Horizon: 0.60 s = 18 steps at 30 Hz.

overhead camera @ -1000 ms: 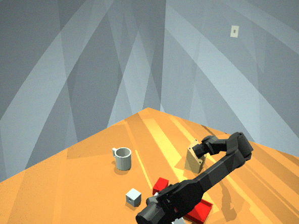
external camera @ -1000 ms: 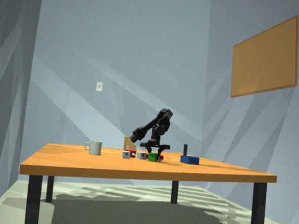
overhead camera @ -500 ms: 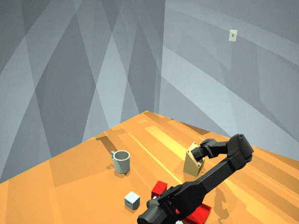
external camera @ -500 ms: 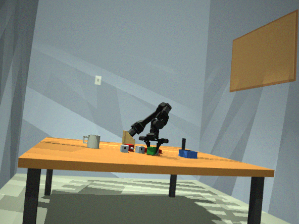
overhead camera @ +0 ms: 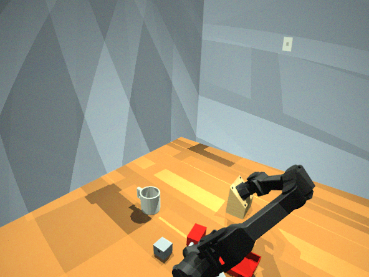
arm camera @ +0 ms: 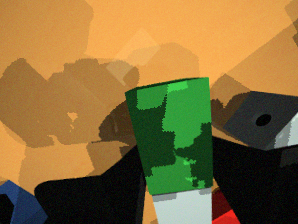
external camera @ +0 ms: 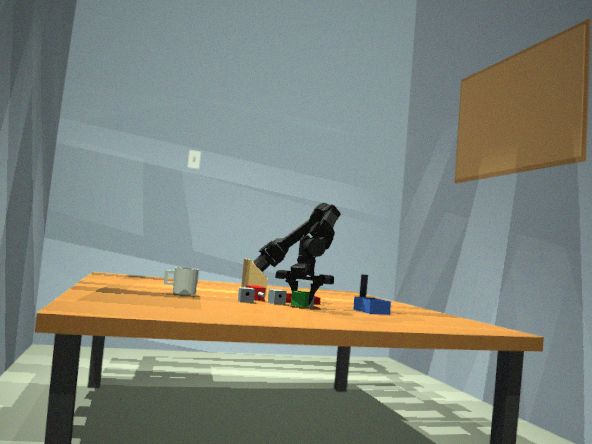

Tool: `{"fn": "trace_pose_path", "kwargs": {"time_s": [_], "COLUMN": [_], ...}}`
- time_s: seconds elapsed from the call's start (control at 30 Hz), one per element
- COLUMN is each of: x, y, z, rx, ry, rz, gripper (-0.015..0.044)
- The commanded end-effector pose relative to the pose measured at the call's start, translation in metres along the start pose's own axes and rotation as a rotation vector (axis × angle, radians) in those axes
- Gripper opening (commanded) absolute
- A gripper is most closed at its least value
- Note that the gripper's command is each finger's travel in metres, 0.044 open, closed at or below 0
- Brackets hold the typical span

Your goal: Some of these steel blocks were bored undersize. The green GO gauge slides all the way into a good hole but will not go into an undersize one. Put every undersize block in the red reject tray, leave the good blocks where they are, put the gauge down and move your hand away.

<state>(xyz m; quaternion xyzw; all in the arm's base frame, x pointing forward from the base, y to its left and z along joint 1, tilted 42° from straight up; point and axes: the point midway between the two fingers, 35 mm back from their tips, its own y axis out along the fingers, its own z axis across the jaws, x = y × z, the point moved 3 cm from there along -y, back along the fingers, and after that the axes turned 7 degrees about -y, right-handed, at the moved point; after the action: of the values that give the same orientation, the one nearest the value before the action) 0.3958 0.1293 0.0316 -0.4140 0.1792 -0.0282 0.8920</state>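
Green gauge [external camera: 299,299] [arm camera: 186,117] clamped in fingers [external camera: 303,296], flush against block [overhead camera: 221,275] [arm camera: 183,209]. GO check in hand, pin apparently seated; straight withdrawal called for if confirmed.

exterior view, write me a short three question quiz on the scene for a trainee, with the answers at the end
1. Multiple choice: what is between the fingers of the gripper?
a) a steel block
b) the green gauge
c) the mug

2. True or false: the mug stands outside the red reject tray.

3. Count: how many steel blocks can be seen in the exterior view?

Key: 1 b; 2 true; 3 two.
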Motion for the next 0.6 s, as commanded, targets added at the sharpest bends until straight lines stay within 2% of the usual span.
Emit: {"fn": "trace_pose_path", "kwargs": {"time_s": [0.0, 0.57], "x": [-0.0014, -0.004], "y": [-0.0014, -0.0001], "z": [0.0015, 0.0], "rx": [0.005, 0.002], "ry": [0.003, -0.003], "rz": [-0.003, -0.005], "gripper": [0.0, 0.0]}}
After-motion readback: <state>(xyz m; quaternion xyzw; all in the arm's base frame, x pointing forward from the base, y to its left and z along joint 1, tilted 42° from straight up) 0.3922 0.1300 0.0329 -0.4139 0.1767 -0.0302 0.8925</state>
